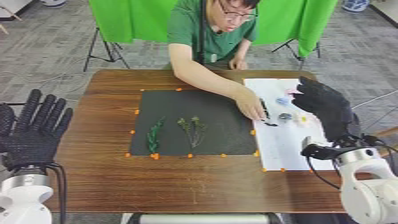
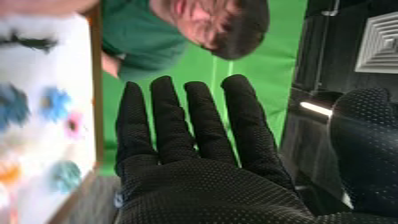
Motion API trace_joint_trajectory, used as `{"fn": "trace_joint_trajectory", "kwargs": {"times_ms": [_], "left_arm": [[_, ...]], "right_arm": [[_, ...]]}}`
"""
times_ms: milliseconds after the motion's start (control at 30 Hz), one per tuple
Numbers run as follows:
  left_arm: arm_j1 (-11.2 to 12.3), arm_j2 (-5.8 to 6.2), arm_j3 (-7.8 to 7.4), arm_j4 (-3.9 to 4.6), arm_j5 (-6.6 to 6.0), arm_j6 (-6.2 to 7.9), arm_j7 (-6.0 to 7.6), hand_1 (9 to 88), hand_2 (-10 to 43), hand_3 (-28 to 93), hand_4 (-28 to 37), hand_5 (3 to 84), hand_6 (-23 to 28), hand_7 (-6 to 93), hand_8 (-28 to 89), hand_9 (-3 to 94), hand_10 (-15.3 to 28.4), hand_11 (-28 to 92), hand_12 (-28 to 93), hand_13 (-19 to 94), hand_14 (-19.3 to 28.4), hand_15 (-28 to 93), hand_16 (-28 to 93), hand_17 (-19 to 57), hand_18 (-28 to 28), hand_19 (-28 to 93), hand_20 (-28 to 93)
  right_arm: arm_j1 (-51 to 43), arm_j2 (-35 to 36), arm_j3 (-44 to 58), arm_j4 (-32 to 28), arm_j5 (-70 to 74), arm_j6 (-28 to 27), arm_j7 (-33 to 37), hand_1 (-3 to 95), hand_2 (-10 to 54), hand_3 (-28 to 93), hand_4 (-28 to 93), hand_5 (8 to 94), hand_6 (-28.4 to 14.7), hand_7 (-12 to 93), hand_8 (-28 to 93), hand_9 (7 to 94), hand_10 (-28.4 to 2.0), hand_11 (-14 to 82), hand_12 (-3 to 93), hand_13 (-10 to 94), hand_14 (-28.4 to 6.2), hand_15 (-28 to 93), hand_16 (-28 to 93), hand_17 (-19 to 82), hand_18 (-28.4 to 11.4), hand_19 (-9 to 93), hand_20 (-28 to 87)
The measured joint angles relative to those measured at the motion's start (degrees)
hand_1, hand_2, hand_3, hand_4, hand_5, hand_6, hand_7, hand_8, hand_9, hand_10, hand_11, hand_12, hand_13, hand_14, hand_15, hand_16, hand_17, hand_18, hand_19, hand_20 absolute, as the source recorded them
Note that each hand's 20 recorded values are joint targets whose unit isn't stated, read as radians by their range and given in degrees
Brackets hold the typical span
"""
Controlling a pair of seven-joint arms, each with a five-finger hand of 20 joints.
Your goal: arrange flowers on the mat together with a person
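In the head view the left hand (image 1: 35,127) is at the left, its fingers straight. The right hand (image 1: 327,107), in the head view, is over the right side of the white sheet (image 1: 282,142). In the right wrist view the right hand (image 2: 209,187) has straight fingers and holds nothing. On the dark mat (image 1: 169,107) lie a green sprig (image 1: 154,136) and, to its right, a branching stem (image 1: 193,131). A person's hand (image 1: 251,105) is at a dark green piece (image 1: 266,117) on the white sheet; whether it grips it I cannot tell. Blue flowers (image 2: 55,104) and a pink flower (image 2: 75,124) lie on the sheet.
The brown table (image 1: 102,120) surrounds the mat and sheet, with small orange markers (image 1: 155,156) along their edges. The person's arm (image 1: 200,75) reaches across the mat's far right corner. A green curtain (image 1: 133,20) hangs behind the person.
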Motion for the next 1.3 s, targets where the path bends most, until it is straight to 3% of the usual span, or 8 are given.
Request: {"fn": "trace_joint_trajectory", "kwargs": {"times_ms": [1300], "left_arm": [[0.1, -0.07, -0.12, 0.0, 0.14, 0.03, 0.03, 21.9, 15.5, 73, -28.3, 42.0, 7.0, 10.4, -9, 35.0, 13.7, 17, 9, 25, 12.7, 24, -6, -4.4, 12.3, 28, 11]], "right_arm": [[3.0, -0.1, -0.8, 0.0, 0.0, -1.2, 1.6, 14.6, 11.0, 73, -21, 40.4, -4.5, 10, -7, 36.9, -16.0, 3.4, 17.2, 32, -15.6, 7, 27, 10, -17.5, 36, 13]]}}
